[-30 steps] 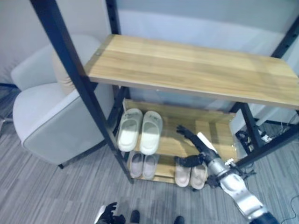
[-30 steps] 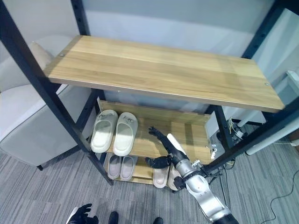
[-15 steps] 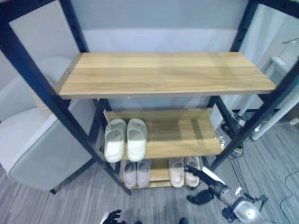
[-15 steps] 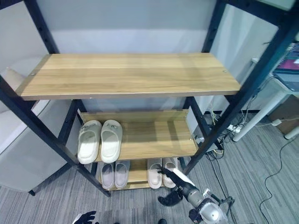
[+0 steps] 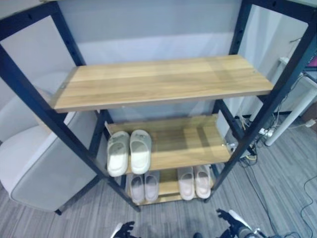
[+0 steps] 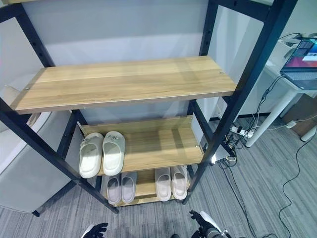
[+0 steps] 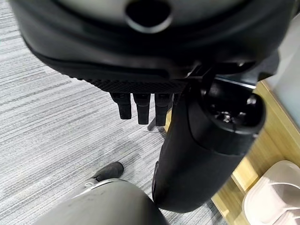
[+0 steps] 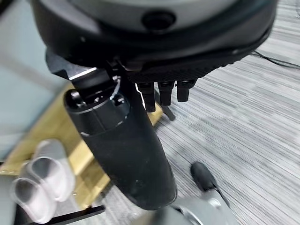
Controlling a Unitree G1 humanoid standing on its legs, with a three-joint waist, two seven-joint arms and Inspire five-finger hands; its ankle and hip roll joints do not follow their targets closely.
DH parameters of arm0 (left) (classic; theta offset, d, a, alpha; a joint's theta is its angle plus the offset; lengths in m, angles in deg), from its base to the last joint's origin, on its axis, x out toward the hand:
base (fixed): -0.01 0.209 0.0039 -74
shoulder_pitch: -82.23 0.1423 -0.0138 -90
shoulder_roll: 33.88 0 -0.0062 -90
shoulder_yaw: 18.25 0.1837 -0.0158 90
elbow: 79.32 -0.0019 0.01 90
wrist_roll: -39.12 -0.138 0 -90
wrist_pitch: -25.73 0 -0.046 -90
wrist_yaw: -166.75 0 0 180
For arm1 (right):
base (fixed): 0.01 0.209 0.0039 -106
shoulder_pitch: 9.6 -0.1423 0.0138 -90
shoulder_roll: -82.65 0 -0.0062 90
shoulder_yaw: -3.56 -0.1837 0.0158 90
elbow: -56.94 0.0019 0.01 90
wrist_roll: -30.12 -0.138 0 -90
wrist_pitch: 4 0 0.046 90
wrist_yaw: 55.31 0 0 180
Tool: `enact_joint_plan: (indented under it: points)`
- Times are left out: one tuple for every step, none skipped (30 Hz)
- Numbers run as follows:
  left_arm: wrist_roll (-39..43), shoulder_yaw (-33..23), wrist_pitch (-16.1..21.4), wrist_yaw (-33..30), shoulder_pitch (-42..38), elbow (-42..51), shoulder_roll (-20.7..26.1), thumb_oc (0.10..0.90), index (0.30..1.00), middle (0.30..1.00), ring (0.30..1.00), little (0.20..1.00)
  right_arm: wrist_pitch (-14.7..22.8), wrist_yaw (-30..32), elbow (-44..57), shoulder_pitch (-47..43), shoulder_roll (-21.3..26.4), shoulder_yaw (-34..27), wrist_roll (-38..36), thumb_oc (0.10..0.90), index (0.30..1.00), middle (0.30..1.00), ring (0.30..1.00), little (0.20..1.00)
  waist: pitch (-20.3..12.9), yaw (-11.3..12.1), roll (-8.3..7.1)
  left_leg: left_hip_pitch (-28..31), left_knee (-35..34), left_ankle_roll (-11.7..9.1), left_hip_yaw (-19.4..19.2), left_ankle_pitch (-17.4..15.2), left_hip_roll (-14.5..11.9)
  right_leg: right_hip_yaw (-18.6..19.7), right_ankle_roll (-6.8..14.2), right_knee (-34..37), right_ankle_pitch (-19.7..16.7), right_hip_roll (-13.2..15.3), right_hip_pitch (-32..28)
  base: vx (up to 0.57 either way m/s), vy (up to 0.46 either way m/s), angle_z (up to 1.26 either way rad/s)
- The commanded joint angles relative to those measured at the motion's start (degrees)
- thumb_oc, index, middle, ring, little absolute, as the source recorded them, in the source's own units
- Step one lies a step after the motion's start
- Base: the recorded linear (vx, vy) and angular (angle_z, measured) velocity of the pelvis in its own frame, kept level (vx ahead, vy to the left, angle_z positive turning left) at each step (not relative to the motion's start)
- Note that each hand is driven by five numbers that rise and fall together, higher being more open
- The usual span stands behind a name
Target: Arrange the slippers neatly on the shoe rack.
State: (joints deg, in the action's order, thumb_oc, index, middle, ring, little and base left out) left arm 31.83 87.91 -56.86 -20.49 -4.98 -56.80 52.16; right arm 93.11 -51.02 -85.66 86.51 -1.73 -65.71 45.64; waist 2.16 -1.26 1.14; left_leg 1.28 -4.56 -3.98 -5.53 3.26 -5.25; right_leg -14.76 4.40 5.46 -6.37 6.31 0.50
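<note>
The shoe rack (image 5: pixel 190 141) has black posts and three wooden shelves. A white pair of slippers (image 5: pixel 129 151) lies side by side on the left of the middle shelf. On the bottom shelf a pale pink pair (image 5: pixel 143 185) lies at the left and a beige pair (image 5: pixel 194 181) at the right. The top shelf (image 5: pixel 163 82) is bare. My right hand (image 5: pixel 234 227) hangs low in front of the rack, open and holding nothing. My left hand (image 5: pixel 125 229) hangs at the lower edge, open too. The right wrist view shows a slipper pair (image 8: pixel 41 180) past the hand (image 8: pixel 126 150).
A grey armchair (image 5: pixel 34 163) stands close to the rack's left side. A white desk with a laptop (image 6: pixel 302 54) stands at the right, with cables and a power strip (image 6: pixel 242 131) on the striped grey carpet beside the rack's right post.
My right hand has pulled back from the beige pair on the bottom shelf and dropped to the lower edge. The camera has lifted and swung right, so more of the rack now shows.
</note>
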Motion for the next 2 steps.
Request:
enact_joint_plan:
  points:
    - [-1.4,2.3,0.3,-1.2,-3.5,-3.6,-2.8,0.8,0.9,0.9,0.9,0.9,1.2,3.1,-1.2,-4.1,-0.5,0.2,-1.9,0.8,0.9,0.9,0.9,0.9,0.5,0.9,-1.72,-0.4,-0.4,-2.3,0.8,-1.1,-0.5,-1.5,3.7,-0.5,5.2,1.6,-4.0,0.02,-0.042,0.01]
    - [-1.4,2.6,0.3,-1.4,-3.6,-3.7,-2.8,0.8,0.9,0.9,0.9,0.9,0.7,3.6,-4.3,-4.4,-1.3,0.0,-2.5,0.8,0.9,0.9,0.9,0.9,0.3,0.9,-1.72,-0.2,-0.4,-2.3,0.8,-1.2,-0.6,-1.6,3.7,-0.5,5.3,1.5,-4.2,0.03,-0.044,0.0]
